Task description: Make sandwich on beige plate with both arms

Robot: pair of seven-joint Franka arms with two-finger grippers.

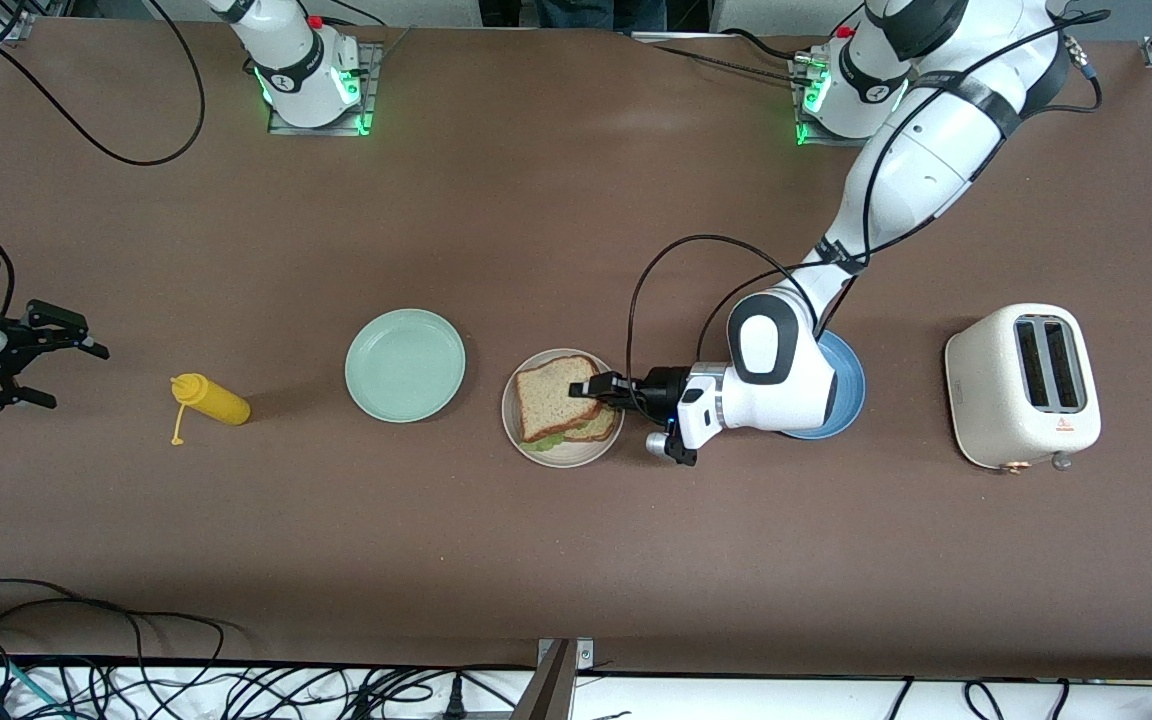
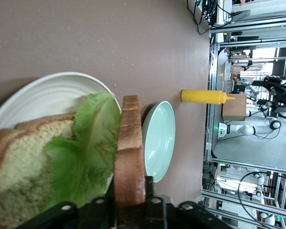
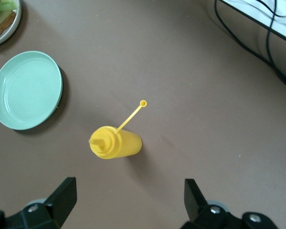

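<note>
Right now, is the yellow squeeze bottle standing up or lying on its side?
Standing up. The yellow squeeze bottle stands upright on the table near the right arm's end, its cap off the nozzle and trailing on its tether.

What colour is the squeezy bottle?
The squeeze bottle is yellow, seen best in the right wrist view.

Robot lab: bolted arm bases, cables

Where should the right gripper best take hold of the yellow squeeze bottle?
Probably across the middle of the body of the yellow squeeze bottle, coming straight down. It stands upright, so its round flanks are exposed, and the open right gripper is near it. Avoid the thin cap tether.
</note>
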